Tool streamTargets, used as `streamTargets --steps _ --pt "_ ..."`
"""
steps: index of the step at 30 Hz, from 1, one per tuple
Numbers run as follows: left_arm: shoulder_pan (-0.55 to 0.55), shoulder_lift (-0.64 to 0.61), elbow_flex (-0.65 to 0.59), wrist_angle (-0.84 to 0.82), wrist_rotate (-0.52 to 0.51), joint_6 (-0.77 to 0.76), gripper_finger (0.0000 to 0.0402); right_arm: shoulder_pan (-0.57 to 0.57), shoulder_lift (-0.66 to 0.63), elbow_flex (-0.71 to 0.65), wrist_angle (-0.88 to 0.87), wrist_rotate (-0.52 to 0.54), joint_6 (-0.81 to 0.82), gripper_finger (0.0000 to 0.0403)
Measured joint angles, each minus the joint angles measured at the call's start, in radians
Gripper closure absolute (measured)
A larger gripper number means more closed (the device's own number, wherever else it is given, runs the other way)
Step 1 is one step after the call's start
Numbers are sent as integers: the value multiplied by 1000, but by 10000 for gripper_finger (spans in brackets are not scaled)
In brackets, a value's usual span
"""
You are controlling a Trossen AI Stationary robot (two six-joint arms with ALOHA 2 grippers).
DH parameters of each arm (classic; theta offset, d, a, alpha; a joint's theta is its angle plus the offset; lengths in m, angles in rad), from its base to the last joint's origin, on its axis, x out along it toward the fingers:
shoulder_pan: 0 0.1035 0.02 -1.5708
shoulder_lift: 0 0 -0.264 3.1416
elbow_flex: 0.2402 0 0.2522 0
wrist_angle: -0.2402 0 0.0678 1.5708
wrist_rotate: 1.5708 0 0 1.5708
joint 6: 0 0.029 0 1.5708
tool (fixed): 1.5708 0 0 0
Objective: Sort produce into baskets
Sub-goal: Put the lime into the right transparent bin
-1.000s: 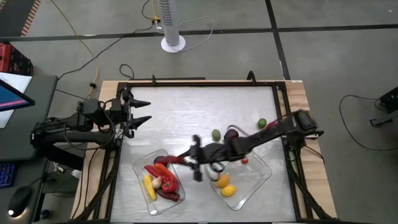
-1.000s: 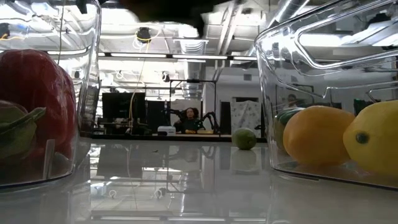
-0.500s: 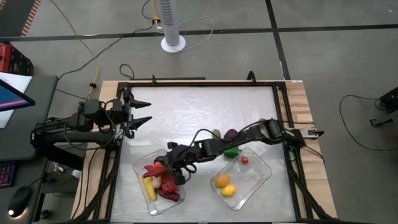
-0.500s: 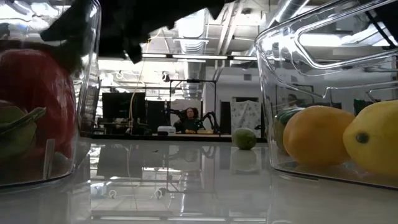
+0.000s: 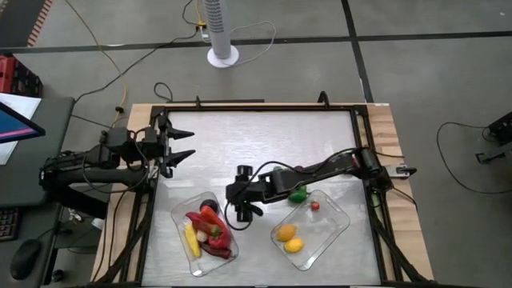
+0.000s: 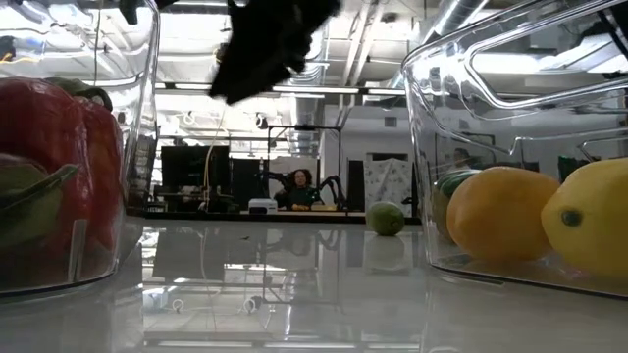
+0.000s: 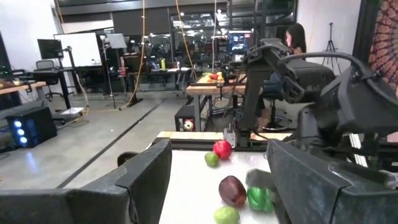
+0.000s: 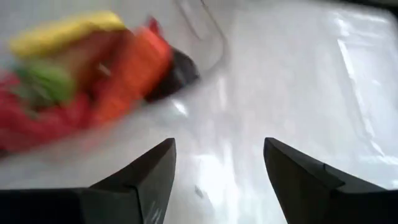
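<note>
Two clear baskets stand near the table's front edge. The left basket [image 5: 182, 224] holds red chillies, yellow corn and an orange carrot [image 8: 127, 74]. In the right basket [image 5: 336, 220] lie an orange piece [image 6: 496, 211] and a yellow piece [image 6: 589, 221]. A green pepper [image 5: 298, 194] lies at its far rim. My right gripper [image 5: 242, 206] hangs open and slanting down by the left basket's far right corner, with nothing between its fingers. My left gripper [image 5: 186, 144] waits open at the table's left edge. Loose red [image 7: 222, 149], purple [image 7: 232, 190] and green pieces rest on the table.
A green lime [image 6: 387, 218] lies on the table's far right part. The far left part of the table [image 5: 256, 136] is bare metal. A black frame rail [image 5: 256, 108] runs round the table. A person sits at a desk in the room beyond.
My right gripper has swung from between the two baskets to over the left basket, tipping downward. It has then drawn back toward the basket's far right corner. A red piece with a green stalk now shows on top of the left basket's pile.
</note>
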Motion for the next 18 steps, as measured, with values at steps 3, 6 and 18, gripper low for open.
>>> streamTargets --steps 3,6,18 --pt "0 0 0 -3 1 0 150 -2 -45 -72 -58 80 46 132" --pt "0 1 0 -5 1 -1 150 -16 -97 -192 -47 119 101 132" --pt "0 0 0 -3 0 0 150 -86 -376 -623 49 201 262 131"
